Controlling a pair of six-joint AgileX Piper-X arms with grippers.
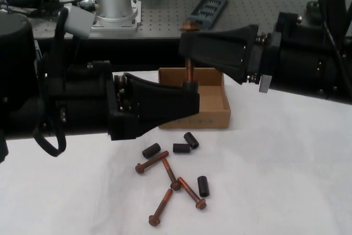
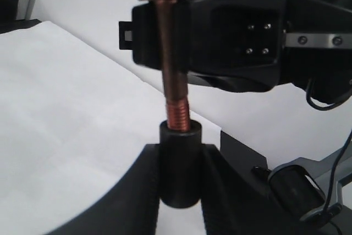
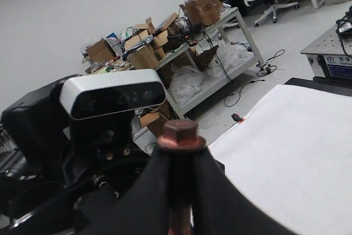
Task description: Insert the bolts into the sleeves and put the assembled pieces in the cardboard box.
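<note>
Left end effector (image 1: 190, 88) was clamped on a black sleeve (image 2: 180, 163), holding it upright above the bench (image 1: 286, 180), near the cardboard box (image 1: 212, 113). And right above it, the right end effector (image 1: 188, 30) had its fingers closed on a copper bolt (image 2: 166, 53), head up, shank hanging straight down. The threaded tip sat right at the sleeve's top opening, touching the rim; how far it was in, you couldn't tell. Down on the white bench in front of the box lay four loose sleeves (image 1: 181, 148) and, just beside them, four loose bolts (image 1: 152, 162), scattered at different angles.
</note>
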